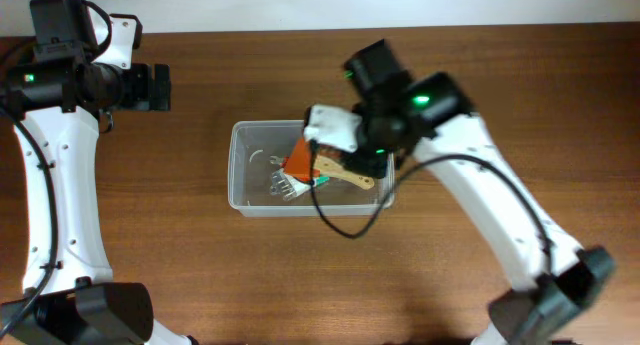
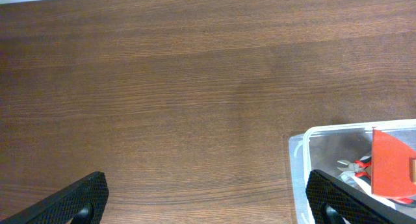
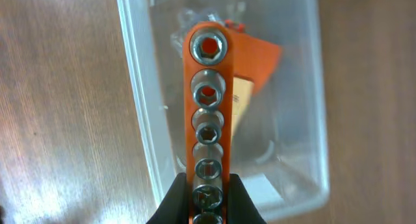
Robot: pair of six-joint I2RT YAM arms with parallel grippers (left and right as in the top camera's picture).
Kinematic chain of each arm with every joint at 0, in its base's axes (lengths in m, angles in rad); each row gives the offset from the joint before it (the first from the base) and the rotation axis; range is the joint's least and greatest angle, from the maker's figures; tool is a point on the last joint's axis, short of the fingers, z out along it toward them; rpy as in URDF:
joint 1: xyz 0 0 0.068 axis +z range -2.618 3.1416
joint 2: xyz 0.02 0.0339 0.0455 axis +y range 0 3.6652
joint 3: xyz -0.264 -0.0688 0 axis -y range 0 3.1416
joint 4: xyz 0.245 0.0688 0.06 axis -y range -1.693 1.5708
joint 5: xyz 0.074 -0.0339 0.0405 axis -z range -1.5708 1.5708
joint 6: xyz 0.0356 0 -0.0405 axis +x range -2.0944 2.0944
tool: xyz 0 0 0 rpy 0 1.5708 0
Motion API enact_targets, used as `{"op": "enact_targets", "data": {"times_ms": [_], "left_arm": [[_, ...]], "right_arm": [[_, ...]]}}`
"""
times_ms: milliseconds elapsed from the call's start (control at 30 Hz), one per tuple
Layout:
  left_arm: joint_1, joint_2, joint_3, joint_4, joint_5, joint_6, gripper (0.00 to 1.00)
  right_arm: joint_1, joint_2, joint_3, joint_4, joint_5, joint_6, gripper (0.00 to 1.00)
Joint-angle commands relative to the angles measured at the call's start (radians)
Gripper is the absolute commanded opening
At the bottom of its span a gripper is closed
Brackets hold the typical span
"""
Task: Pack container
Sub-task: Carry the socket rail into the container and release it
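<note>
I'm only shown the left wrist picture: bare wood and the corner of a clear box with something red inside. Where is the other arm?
Observer: The right gripper is over the container, shut on an orange socket rail.
Visitor: What is on that rail?
Observer: A row of metal sockets, open ends facing the right wrist camera.
Visitor: Anything else in the box?
Observer: A tool with a pale wooden handle lies toward its right end in the overhead view.
</note>
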Motion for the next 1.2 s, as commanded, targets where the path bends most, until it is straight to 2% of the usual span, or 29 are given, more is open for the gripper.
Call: {"op": "enact_targets", "data": {"times_ms": [0,233,400,433,467,600,700,767,900,1167], "left_arm": [[0.000,-0.005,0.000,-0.001,0.011,0.016,0.99],[0.000,-0.005,0.001,-0.002,0.011,0.016,0.99],[0.000,-0.005,0.001,-0.001,0.011,0.016,0.99],[0.000,-0.005,0.001,-0.001,0.011,0.016,0.99],[0.000,-0.005,0.000,-0.001,0.011,0.016,0.99],[0.000,-0.005,0.001,-0.002,0.011,0.016,0.99],[0.000,-0.005,0.001,-0.002,0.011,0.016,0.99],[0.000,-0.005,0.000,-0.001,0.011,0.017,0.99],[-0.002,-0.005,0.001,0.001,0.011,0.041,0.99],[-0.104,-0.005,0.000,0.004,0.010,0.148,0.99]], "right_arm": [[0.010,0.124,0.009,0.009,-0.012,-0.034,0.04],[0.000,0.324,0.009,0.016,-0.015,-0.034,0.04],[-0.002,0.381,0.009,0.025,-0.015,-0.007,0.06],[-0.005,0.383,0.009,0.026,-0.015,-0.007,0.15],[-0.005,0.383,0.009,0.027,-0.014,-0.007,0.35],[-0.015,0.378,0.014,0.027,0.015,0.046,0.79],[-0.026,0.352,0.047,0.011,0.054,0.111,0.93],[-0.035,0.319,0.095,-0.013,0.085,0.134,0.99],[-0.094,0.236,0.223,-0.013,0.192,0.232,0.99],[-0.385,0.158,0.384,0.085,0.201,0.487,0.99]]}}
